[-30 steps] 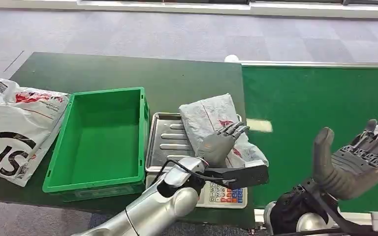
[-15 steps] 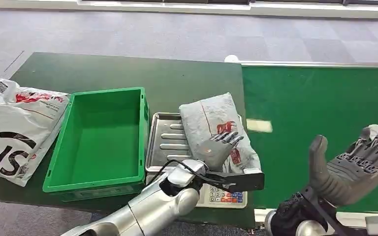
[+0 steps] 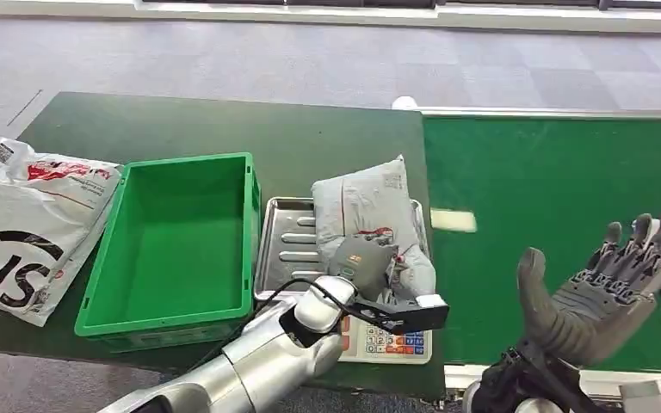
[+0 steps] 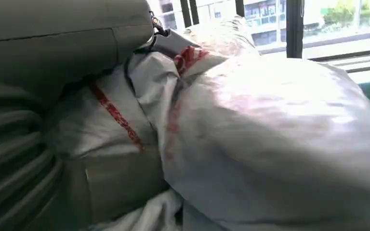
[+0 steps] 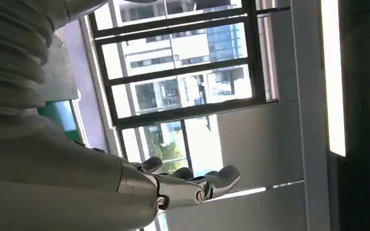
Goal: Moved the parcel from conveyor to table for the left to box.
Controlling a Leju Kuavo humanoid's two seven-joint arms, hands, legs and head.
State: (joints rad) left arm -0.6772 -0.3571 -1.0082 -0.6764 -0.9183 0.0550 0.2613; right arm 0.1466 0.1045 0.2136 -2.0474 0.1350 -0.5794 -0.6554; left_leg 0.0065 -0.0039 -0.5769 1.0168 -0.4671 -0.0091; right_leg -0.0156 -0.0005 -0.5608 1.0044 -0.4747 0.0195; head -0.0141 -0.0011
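Head view: the grey parcel (image 3: 370,219) lies on the metal tray (image 3: 286,249) beside the green crate (image 3: 176,245), long axis running away from the robot. The left hand (image 3: 363,258) grips its near end (fingers closed on the wrapping). The right hand (image 3: 607,288) hovers, fingers spread, over the conveyor (image 3: 559,181).

Head cam looked fwd and down over table (image 3: 224,129) and conveyor (image 3: 559,172). L wrist cam sat v. close against parcel (image 4: 270,144), shared w/ head view. R wrist cam faced windows (image 5: 183,86).
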